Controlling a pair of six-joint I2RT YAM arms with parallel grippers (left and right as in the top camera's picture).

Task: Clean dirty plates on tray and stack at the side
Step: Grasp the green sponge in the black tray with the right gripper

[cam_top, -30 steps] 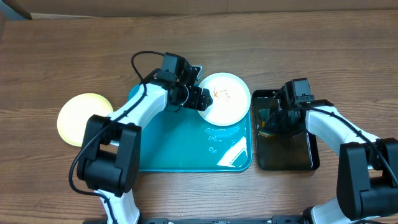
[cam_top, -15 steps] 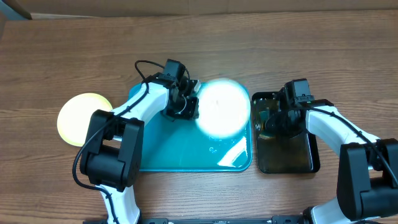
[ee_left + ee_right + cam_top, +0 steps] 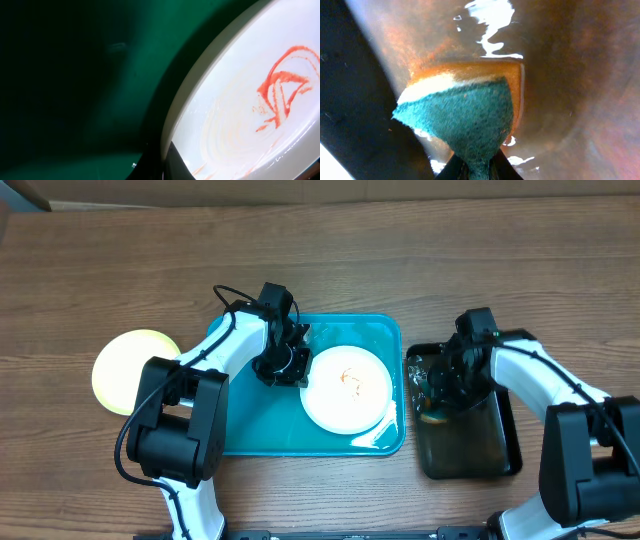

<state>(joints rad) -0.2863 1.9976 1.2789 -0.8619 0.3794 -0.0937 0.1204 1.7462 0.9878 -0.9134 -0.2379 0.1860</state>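
A white plate [image 3: 346, 388] smeared with orange-red sauce [image 3: 282, 90] is over the right half of the teal tray [image 3: 250, 430]. My left gripper [image 3: 297, 367] is shut on the plate's left rim; in the left wrist view its dark fingers pinch the rim at the bottom edge [image 3: 167, 169]. A pale yellow plate [image 3: 133, 370] lies on the table left of the tray. My right gripper [image 3: 440, 385] is over the black tray [image 3: 470, 455], shut on a sponge [image 3: 465, 112] with a green scouring face and orange body.
The black tray holds brownish water [image 3: 570, 100] and stands just right of the teal tray. Wet patches glint on the teal tray's front right corner [image 3: 372, 435]. Bare wooden table [image 3: 320, 260] surrounds both trays.
The left gripper shut on the white plate's rim and drew the plate from the tray's far right corner toward the front. The right gripper with the sponge shifted slightly in the black tray.
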